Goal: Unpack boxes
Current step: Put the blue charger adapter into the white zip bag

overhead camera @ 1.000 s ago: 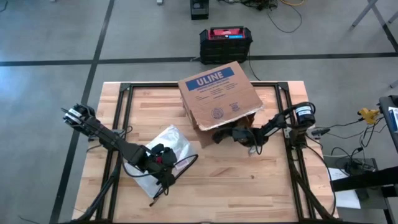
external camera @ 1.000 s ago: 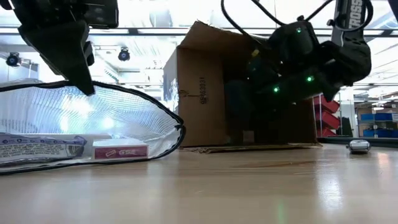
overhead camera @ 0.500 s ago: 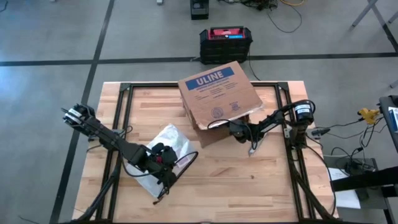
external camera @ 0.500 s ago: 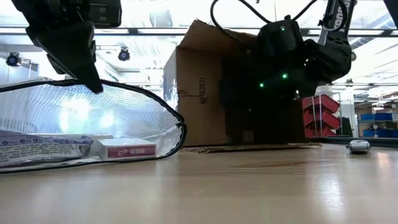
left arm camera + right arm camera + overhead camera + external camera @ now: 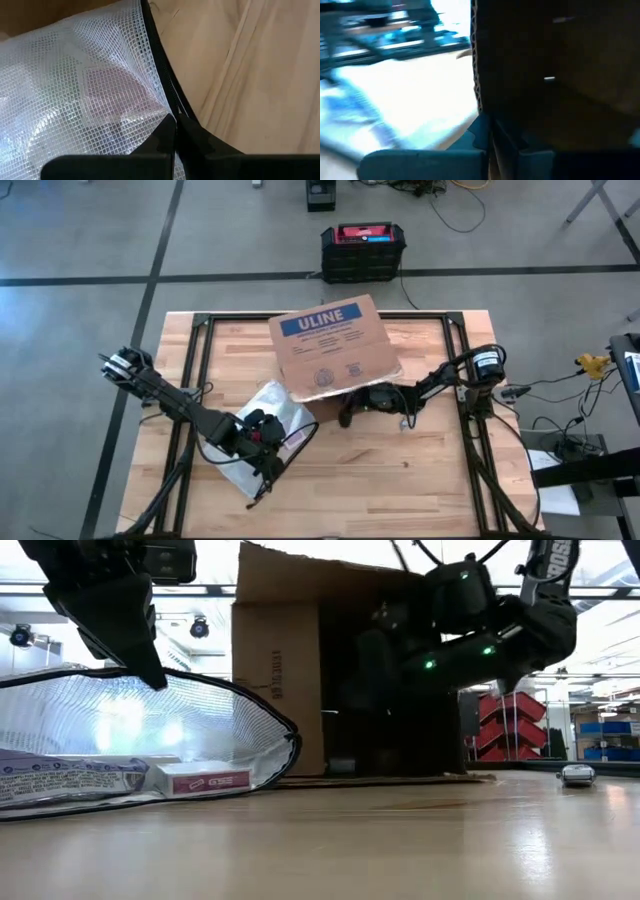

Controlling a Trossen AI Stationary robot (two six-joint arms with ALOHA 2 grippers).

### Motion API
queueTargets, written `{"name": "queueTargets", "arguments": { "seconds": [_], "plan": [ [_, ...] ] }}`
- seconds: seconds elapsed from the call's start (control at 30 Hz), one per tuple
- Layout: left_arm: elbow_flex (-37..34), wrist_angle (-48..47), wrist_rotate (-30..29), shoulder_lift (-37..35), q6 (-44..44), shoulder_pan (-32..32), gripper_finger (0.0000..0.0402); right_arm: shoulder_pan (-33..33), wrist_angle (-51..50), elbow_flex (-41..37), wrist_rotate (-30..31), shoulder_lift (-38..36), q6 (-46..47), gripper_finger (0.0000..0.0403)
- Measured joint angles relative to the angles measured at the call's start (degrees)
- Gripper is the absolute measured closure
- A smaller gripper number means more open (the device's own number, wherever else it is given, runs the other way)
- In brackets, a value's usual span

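Observation:
The brown cardboard box (image 5: 335,348) with the blue ULINE label lies on its side at the table's far middle, its open end toward the near right; it also shows in the low view (image 5: 290,670). My right gripper (image 5: 350,405) is shut on nothing at the box's open end. A clear mesh bag (image 5: 262,420) with a black zipper rim lies at the near left and holds small packets (image 5: 195,780). My left gripper (image 5: 262,442) is shut on the bag's rim. My left gripper pinches the bag's black zipper rim (image 5: 167,107) between its two fingers, coming from above. The rim is lifted, so the bag's mouth arches open (image 5: 200,690), and the bag's underside lies on the table. My right gripper is by the corrugated edge of a box wall (image 5: 476,95) at the open end, its fingers closed together. It comes about level from the table's right. The box's lower side rests on the table.
A black-and-red case (image 5: 362,248) stands on the floor beyond the table's far edge. A small object (image 5: 575,775) lies on the table at the right. A loose box flap (image 5: 400,780) lies flat on the table. Bare wood shows along the near edge.
My right gripper has moved toward the table's left, shut, with no hold on the box. The box has slid left and a little toward the near edge and turned slightly. My left gripper has kept the bag's rim lifted.

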Motion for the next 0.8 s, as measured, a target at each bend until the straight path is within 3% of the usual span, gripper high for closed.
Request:
{"name": "queueTargets", "arguments": {
  "seconds": [0.3, 0.37, 0.5, 0.6, 0.73, 0.8],
  "plan": [
    [0.01, -0.38, 0.67, -0.05, 0.40, 0.04, 0.0401, 5.61, -1.72, 2.85, -6.60, -0.02, -0.26, 0.0403],
    [0.45, -1.96, 1.41, -0.07, 0.42, 0.04, 0.0401, 6.59, -4.78, 3.80, -0.22, -0.06, -0.63, 0.0403],
    [2.55, -4.29, 1.90, -0.15, 0.39, -0.15, 0.0401, 9.09, -6.96, 3.80, 20.73, -1.23, -2.71, 0.0403],
    [3.52, -5.75, 1.99, -0.18, 0.51, -0.51, 0.0401, 10.53, -8.95, 3.78, 30.18, -1.84, -2.95, 0.0403],
    [3.63, -6.81, 1.95, -0.32, 1.95, -0.50, 0.0401, 9.44, -9.15, 4.95, 31.67, -1.21, -2.06, 0.0403],
    [3.63, -8.35, 1.82, -0.33, 1.95, -0.37, 0.0401, 7.87, -9.18, 7.55, 26.14, 0.23, -2.54, 0.0403]
  ]
}}
